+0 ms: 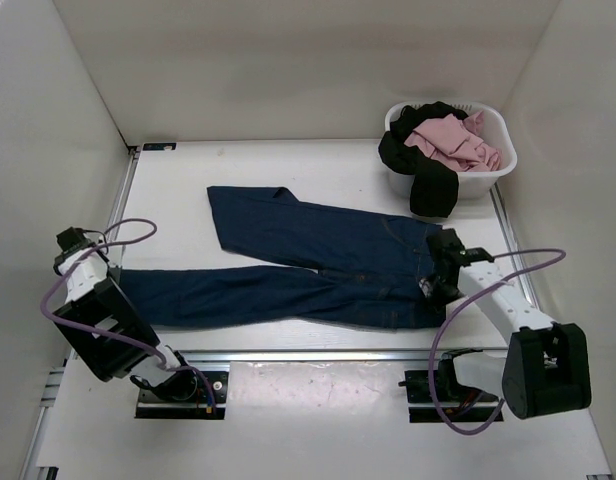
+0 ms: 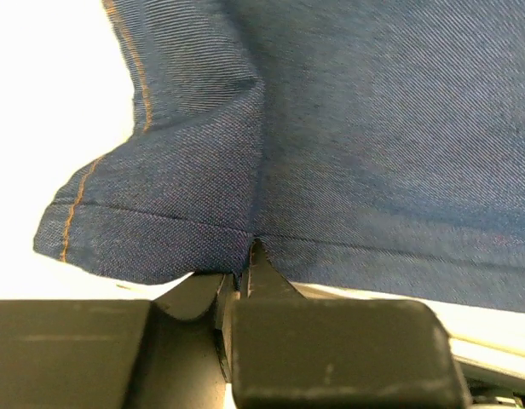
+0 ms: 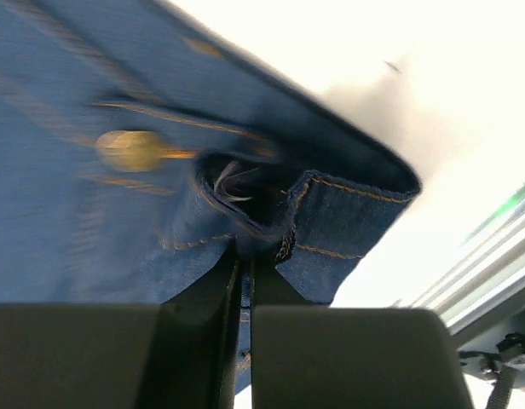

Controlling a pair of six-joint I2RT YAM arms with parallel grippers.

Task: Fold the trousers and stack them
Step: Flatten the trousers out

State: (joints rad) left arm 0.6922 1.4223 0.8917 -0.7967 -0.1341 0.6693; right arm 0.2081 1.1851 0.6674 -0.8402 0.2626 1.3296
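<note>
The trousers (image 1: 318, 265), dark navy jeans with orange stitching, lie spread on the white table, waist to the right and the two legs splayed to the left. My left gripper (image 1: 116, 284) is shut on the hem of the near leg (image 2: 203, 217); the fingers pinch the cuff edge. My right gripper (image 1: 435, 283) is shut on the waistband (image 3: 331, 226) by the brass button (image 3: 130, 149), the denim bunched between its fingers.
A white laundry basket (image 1: 488, 177) at the back right holds pink and black clothes, one black piece hanging over its front. White walls close in the table on three sides. A metal rail runs along the near edge.
</note>
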